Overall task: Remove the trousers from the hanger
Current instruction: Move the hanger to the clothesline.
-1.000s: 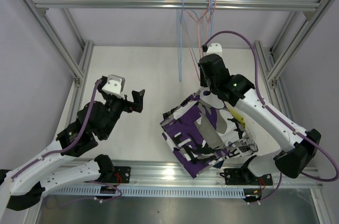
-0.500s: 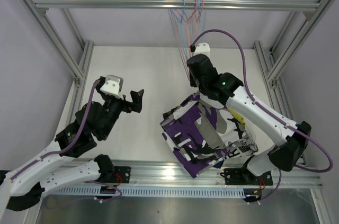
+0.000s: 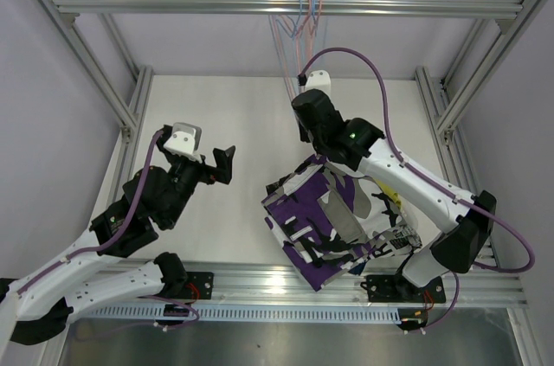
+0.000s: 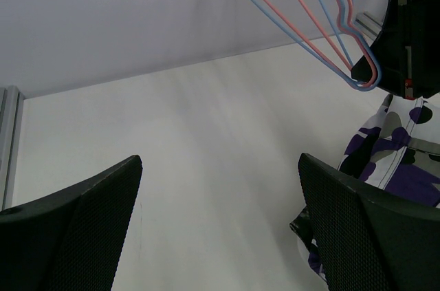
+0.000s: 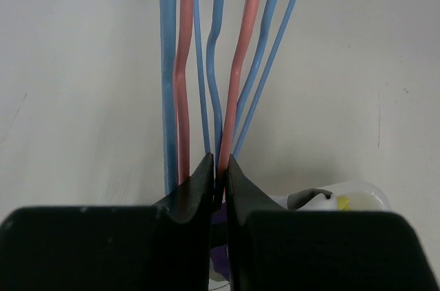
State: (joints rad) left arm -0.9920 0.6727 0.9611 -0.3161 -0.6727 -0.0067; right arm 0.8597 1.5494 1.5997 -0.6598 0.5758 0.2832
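Note:
Several thin blue and pink wire hangers [image 3: 299,27] hang bare from the top rail. My right gripper [image 5: 221,167] is shut on the lower wires of the hanger bunch [image 5: 221,71], pinching a blue and a pink wire. The left wrist view shows that gripper [image 4: 362,71] at the hangers' bottom corner [image 4: 323,40]. The trousers [image 3: 325,210] lie in a heap on the table below the right arm, a purple-white-black patterned pair on top, a yellow edge [image 3: 395,200] at the right. My left gripper [image 4: 218,160] stands wide open over bare table, left of the heap [image 4: 399,160].
The aluminium top rail [image 3: 286,6] crosses the back, with frame posts [image 3: 130,106] on both sides. The white table [image 3: 251,115] ends at a metal rail [image 3: 286,279] near the arm bases.
My right arm has swung left, dragging the hanger bunch leftward along the top rail. The left arm and the trouser heap have not moved.

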